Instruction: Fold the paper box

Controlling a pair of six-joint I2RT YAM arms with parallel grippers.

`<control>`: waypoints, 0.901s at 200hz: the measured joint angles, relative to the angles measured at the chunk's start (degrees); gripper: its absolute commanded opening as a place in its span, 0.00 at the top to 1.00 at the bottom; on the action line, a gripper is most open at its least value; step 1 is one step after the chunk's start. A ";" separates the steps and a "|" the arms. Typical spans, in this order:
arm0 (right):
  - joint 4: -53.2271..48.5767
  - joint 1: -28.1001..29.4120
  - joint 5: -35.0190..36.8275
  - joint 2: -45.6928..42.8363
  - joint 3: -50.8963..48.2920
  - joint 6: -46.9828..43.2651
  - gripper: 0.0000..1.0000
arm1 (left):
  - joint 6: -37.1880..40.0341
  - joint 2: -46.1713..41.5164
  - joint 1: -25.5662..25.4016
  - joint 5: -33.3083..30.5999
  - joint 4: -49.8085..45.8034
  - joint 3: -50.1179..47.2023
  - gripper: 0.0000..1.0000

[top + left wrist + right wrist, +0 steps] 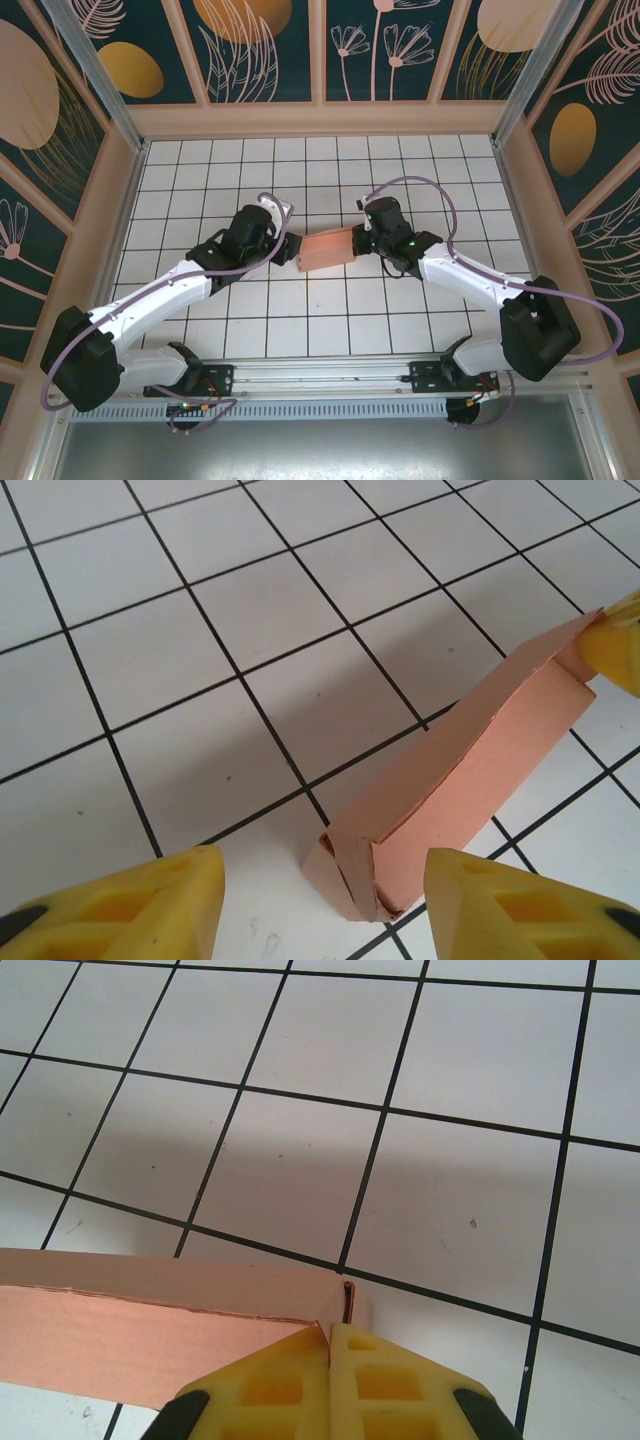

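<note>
Salmon-pink paper box (326, 250) held above the white gridded desk (300, 320) between both arms, right end effector (330, 1332) clenched on the edge of one end, left end effector (322, 865) released, jaws spread either side of the opposite folded end, not touching
</note>
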 measured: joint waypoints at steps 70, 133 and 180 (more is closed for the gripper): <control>0.00 0.00 0.00 0.00 0.02 -0.02 1.00 | -9.16 5.73 -1.99 2.27 0.90 2.25 0.66; -0.07 0.00 0.39 0.00 0.07 -0.02 1.00 | -10.34 7.43 -2.23 2.75 -1.42 4.11 0.67; -0.46 0.04 0.37 0.00 0.33 -0.04 1.00 | -10.75 8.15 -2.23 0.76 -4.79 4.44 0.66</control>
